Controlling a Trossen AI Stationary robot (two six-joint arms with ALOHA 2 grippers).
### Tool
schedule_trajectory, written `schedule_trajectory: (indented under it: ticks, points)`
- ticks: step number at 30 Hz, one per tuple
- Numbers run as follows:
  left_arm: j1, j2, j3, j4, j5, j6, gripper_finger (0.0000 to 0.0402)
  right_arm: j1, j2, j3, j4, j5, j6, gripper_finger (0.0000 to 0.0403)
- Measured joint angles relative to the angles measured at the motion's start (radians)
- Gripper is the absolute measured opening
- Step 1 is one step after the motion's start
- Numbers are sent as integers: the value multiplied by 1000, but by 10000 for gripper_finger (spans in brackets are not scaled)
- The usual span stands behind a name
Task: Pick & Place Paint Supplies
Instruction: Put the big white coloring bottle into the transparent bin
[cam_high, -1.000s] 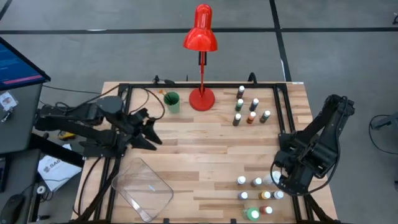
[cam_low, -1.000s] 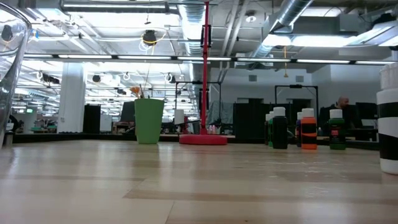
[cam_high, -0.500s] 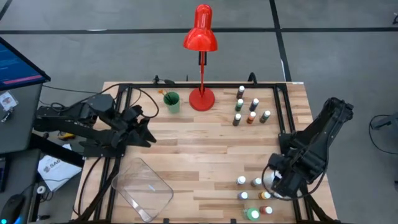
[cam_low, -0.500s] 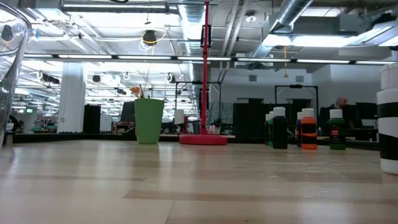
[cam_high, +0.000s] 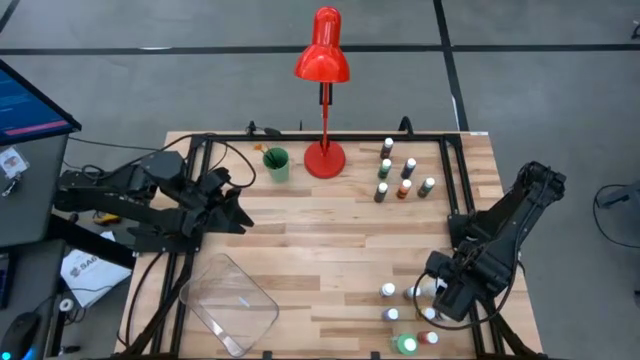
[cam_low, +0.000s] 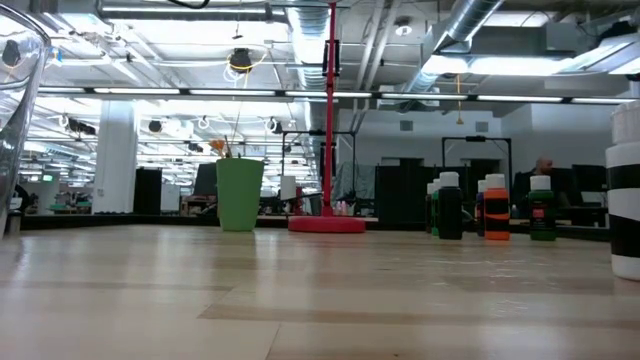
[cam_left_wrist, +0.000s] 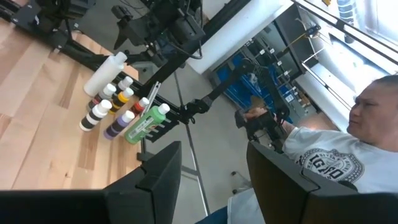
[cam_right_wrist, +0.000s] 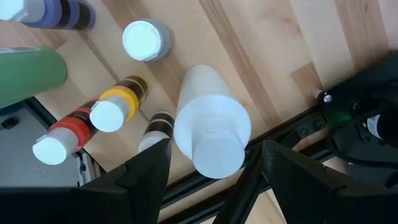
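while the left hand (cam_high: 238, 215) waits half spread over the counter's (cam_high: 330, 230) far-left side, the right hand (cam_right_wrist: 208, 180) hangs spread right above the upright white bottle (cam_right_wrist: 210, 127) in the near-right cluster, fingers either side of its cap; long axis vertical; right arm nearer.

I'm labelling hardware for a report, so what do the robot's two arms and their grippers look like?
Both are dark, nearly black jointed arms. The left gripper and the right gripper each have two broad, flat, matte black fingers. Black cables trail near the left arm. No markings are visible.
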Motion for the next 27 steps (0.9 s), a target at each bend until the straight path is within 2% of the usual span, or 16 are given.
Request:
schedule_trajectory:
  ticks: [11,24,27]
  points:
    - [0,0,0,0,1,17,175,-12,0,-65,24,-77,-1,240]
    - [0,0,0,0,2,20,175,-70,-1,-64,61,-81,-103,116]
    - [0,0,0,0,2,20,175,-78,-1,-64,61,-89,-105,112]
